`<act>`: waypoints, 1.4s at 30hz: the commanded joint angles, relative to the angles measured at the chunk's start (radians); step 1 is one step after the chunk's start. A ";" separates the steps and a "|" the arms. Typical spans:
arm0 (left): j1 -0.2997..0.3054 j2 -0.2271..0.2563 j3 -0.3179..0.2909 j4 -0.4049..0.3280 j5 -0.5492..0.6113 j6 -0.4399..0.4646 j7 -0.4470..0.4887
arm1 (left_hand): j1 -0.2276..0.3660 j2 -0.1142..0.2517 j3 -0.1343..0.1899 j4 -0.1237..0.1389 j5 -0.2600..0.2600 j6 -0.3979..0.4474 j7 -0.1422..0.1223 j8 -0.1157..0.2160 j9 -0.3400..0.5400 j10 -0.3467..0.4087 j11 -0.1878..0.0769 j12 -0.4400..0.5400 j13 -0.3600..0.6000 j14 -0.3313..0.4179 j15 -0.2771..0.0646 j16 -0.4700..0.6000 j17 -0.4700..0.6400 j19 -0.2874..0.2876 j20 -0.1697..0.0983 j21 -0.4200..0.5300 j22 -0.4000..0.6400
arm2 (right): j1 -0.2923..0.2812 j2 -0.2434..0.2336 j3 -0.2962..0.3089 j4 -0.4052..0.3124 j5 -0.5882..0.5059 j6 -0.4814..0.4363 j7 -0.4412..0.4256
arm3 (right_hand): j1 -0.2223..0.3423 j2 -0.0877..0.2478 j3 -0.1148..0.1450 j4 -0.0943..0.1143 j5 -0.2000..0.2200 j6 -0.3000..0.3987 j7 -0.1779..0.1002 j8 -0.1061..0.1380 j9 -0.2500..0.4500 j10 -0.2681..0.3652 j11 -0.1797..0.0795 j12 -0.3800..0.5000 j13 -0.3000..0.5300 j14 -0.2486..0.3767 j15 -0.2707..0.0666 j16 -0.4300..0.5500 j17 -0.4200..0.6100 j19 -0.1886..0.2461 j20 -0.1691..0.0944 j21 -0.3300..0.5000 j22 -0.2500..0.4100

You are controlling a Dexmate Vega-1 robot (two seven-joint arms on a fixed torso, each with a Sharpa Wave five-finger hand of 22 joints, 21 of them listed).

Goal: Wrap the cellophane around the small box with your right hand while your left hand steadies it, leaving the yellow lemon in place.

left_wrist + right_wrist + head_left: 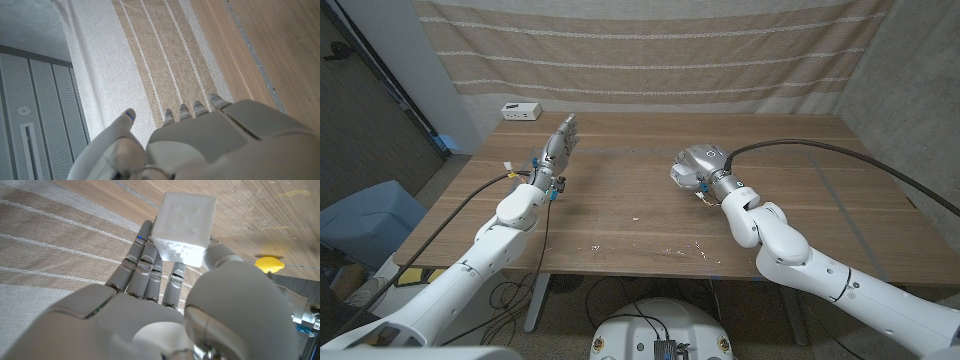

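The small box (184, 226) is the centre of this task, but it is one of the smaller things here, so I begin from the big ones.

The wooden table (620, 220) takes most of the head view, with a striped curtain (650, 50) hanging behind it. The right hand (694, 167) is low over the middle of the table. The left hand (558, 143) is raised on its side of the table, well apart from the right one. Its fingers are stretched out and hold nothing.

In the right wrist view the box sits in the right hand, between the fingers (142, 255) on one side and the thumb on the other. Its surface looks whitish and a little cloudy. I cannot tell if cellophane already covers it.

The yellow lemon (270, 264) lies on the table well beyond the thumb, apart from the box. A small white device (521, 111) stands at the far corner on the left.

I think the wrapping is at an early stage, because the left hand does not yet steady anything. To do the step well, the left hand should come across and press the box from above or from the side. Then the right hand can loosen its grip and pull the film tight around the edges. The movement should go away from the lemon, which is well out of reach of the thumb.
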 commanded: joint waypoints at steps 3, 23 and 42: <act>0.004 0.000 -0.003 0.006 -0.009 -0.004 -0.009 | 0.008 0.037 0.004 0.003 -0.005 -0.003 -0.003 0.000 0.004 -0.047 0.004 -0.003 0.002 -0.111 -0.006 0.002 0.001 -0.006 0.004 0.000 0.003 | -0.010 0.042 0.023 0.035 -0.006 0.095 0.025 | 0.249 0.233 -0.007 0.001 -0.001 0.007 0.001 -0.008 0.003 0.081 -0.068 -0.004 0.005 0.049 -0.131 -0.006 0.006 -0.007 -0.130 0.014 0.004; 0.013 0.004 -0.005 -0.003 -0.011 -0.004 -0.008 | 0.007 0.037 0.004 0.004 -0.005 -0.004 -0.004 0.000 0.004 -0.047 0.007 -0.003 0.002 -0.111 -0.005 0.002 0.001 -0.006 0.004 -0.001 0.003 | 0.024 0.092 0.005 0.111 0.029 0.177 0.044 | 0.264 0.233 -0.019 0.007 -0.001 0.010 -0.001 -0.018 0.005 0.083 -0.074 -0.017 0.007 0.049 -0.131 -0.017 0.008 -0.022 -0.132 0.042 0.002; 0.027 0.006 -0.009 -0.012 -0.014 -0.004 -0.003 | 0.006 0.037 0.004 0.005 -0.005 -0.004 -0.004 0.000 0.004 -0.048 0.005 -0.003 0.002 -0.111 -0.006 0.002 0.001 -0.006 0.004 -0.002 0.003 | 0.082 0.136 -0.034 0.200 0.055 0.213 0.059 | 0.275 0.232 -0.028 0.010 0.000 0.011 0.001 -0.026 0.006 0.085 -0.065 -0.026 0.008 0.050 -0.131 -0.025 0.011 -0.031 -0.131 0.065 -0.001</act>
